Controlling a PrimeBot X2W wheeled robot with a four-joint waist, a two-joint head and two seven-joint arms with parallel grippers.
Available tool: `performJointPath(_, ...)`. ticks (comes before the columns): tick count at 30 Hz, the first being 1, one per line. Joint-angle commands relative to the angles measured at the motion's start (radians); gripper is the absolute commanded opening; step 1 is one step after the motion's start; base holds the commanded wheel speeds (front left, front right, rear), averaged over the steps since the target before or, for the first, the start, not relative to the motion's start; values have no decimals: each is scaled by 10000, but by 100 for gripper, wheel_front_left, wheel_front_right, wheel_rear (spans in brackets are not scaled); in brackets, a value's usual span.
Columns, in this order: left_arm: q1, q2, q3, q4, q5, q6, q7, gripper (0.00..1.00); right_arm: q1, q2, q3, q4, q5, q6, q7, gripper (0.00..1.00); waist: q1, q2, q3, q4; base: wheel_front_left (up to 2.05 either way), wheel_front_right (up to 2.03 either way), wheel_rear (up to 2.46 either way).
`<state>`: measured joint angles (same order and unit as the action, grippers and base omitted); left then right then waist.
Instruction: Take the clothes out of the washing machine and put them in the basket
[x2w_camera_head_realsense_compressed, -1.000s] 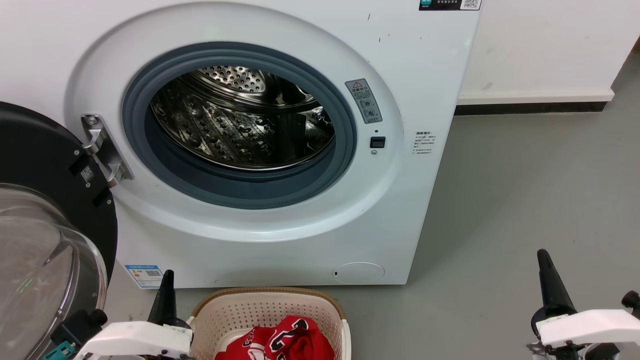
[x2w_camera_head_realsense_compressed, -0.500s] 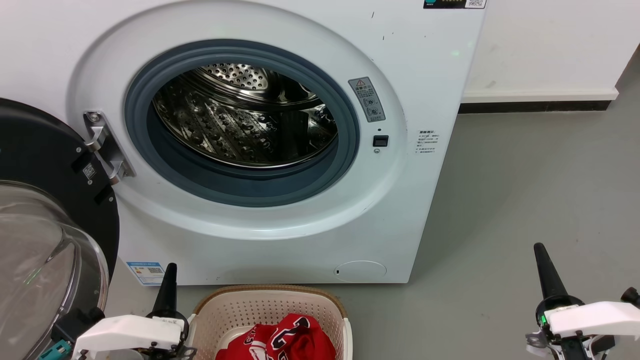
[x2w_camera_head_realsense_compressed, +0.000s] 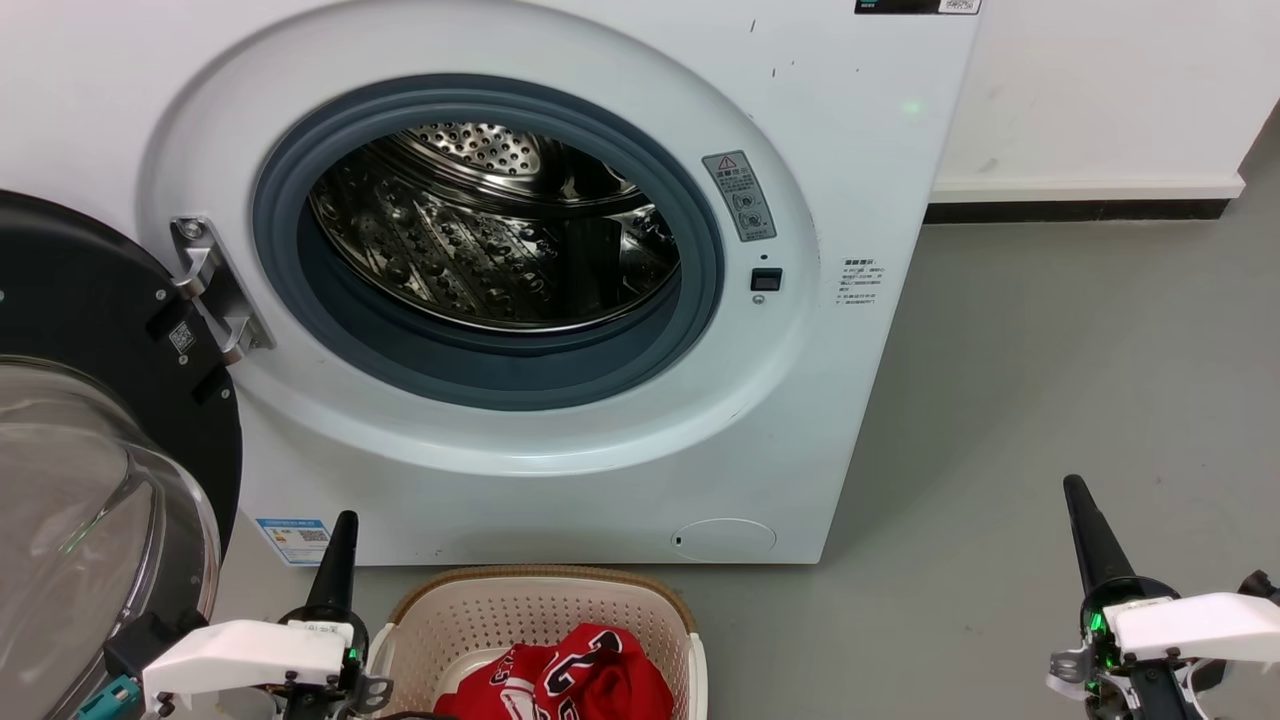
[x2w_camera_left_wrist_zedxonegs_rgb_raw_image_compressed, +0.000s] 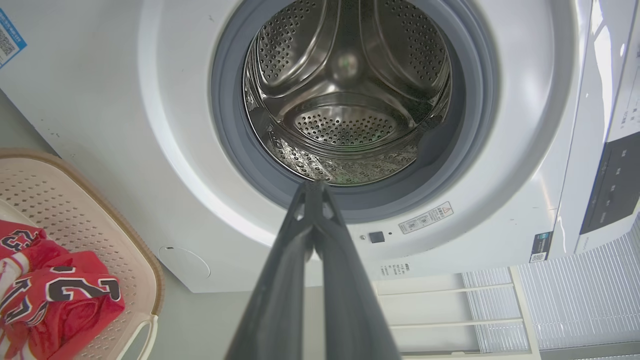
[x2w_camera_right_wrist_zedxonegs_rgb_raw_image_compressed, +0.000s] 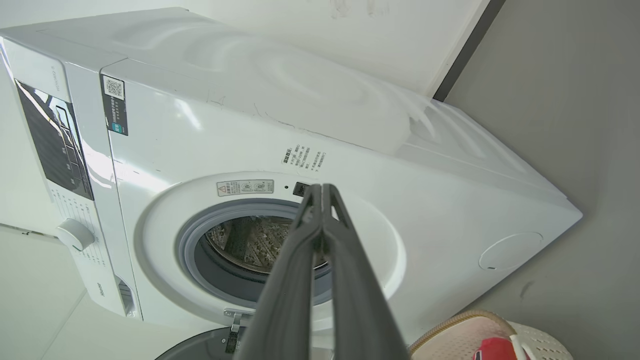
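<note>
— Left gripper (x2w_camera_head_realsense_compressed: 344, 530) and right gripper (x2w_camera_head_realsense_compressed: 1078, 495): how did they stand?
— Both were clenched on nothing, fingers pressed together. The left was just beside the basket (x2w_camera_head_realsense_compressed: 540, 578), the right well apart over the floor (x2w_camera_head_realsense_compressed: 1050, 350).
— What changed in the last second?
— Little. The whole head view slid slightly, so the camera moved; both grippers stayed empty and low.
— And the clothes (x2w_camera_head_realsense_compressed: 570, 675)?
— In the basket, on the near side of the washing machine (x2w_camera_head_realsense_compressed: 850, 150). Its drum (x2w_camera_head_realsense_compressed: 480, 250) showed only bare steel, so I judged the unloading done.
</note>
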<state>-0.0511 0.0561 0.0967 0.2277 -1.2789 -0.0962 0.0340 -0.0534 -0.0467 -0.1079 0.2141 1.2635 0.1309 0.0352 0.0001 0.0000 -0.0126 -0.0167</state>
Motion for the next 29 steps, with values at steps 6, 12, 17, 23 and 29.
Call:
performJointPath(6,-280,-9,49,9,-681,-110,182,0,-286,-48,-22,36,728,-1,161,0,-1,0,24,26,0,0,0)
performJointPath(12,-376,-21,88,53,-1291,-170,336,0,-384,-51,-31,99,1366,-1,305,0,-1,0,51,55,0,0,0)
performJointPath(17,-438,-30,111,81,-1716,-204,437,0,-426,-52,-38,147,1803,-2,412,0,-1,0,71,75,0,0,0)
performJointPath(23,-507,-46,145,127,-2343,-284,601,0,-510,-54,-48,218,2461,-2,559,0,-1,0,101,108,0,0,0)
performJointPath(29,-577,-58,172,157,-2790,-315,696,0,-587,-56,-55,270,2935,-3,677,0,-1,0,125,132,0,0,0)
